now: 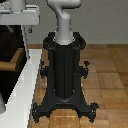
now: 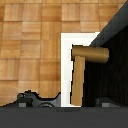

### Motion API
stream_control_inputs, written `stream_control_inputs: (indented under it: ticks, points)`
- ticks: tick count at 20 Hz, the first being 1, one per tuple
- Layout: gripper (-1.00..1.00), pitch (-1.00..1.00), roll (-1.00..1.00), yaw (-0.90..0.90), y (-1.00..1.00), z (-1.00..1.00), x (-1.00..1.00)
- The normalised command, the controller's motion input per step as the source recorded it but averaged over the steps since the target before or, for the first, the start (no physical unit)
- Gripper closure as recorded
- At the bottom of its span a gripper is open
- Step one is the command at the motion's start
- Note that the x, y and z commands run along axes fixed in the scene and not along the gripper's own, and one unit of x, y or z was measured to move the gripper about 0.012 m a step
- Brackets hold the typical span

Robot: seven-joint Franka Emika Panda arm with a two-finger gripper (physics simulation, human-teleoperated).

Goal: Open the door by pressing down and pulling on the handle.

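The door (image 2: pixel 111 65) is a dark panel set in a white frame (image 2: pixel 67 60). In the exterior view the door (image 1: pixel 9 42) stands at the exterior view's left. The handle (image 2: pixel 80 80) is a tan wooden lever, joined to a short tan cylinder (image 2: pixel 91 54) that sticks out of the door. Part of the handle (image 1: pixel 11 63) also shows in the exterior view. My gripper (image 2: pixel 67 102) is open and hovers off the handle, touching nothing. Its dark fingertips (image 2: pixel 32 97) sit wide apart. In the exterior view the gripper (image 1: pixel 25 26) hangs above the handle.
The black robot pedestal (image 1: pixel 64 70) stands in the middle on a wooden parquet floor (image 1: pixel 107 70). The white frame (image 1: pixel 25 85) runs along the exterior view's left, close beside the pedestal's base.
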Motion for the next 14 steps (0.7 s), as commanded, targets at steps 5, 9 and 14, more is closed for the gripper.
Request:
stream_control_inputs:
  ticks: [5,9,14]
  points:
    - [-1.00,0.00,0.00,0.00,-0.40,0.00,0.00]
    - [-1.00,0.00,0.00,0.00,0.00,0.00,0.00]
    - [-1.00,0.00,0.00,0.00,-0.20,0.00,0.00]
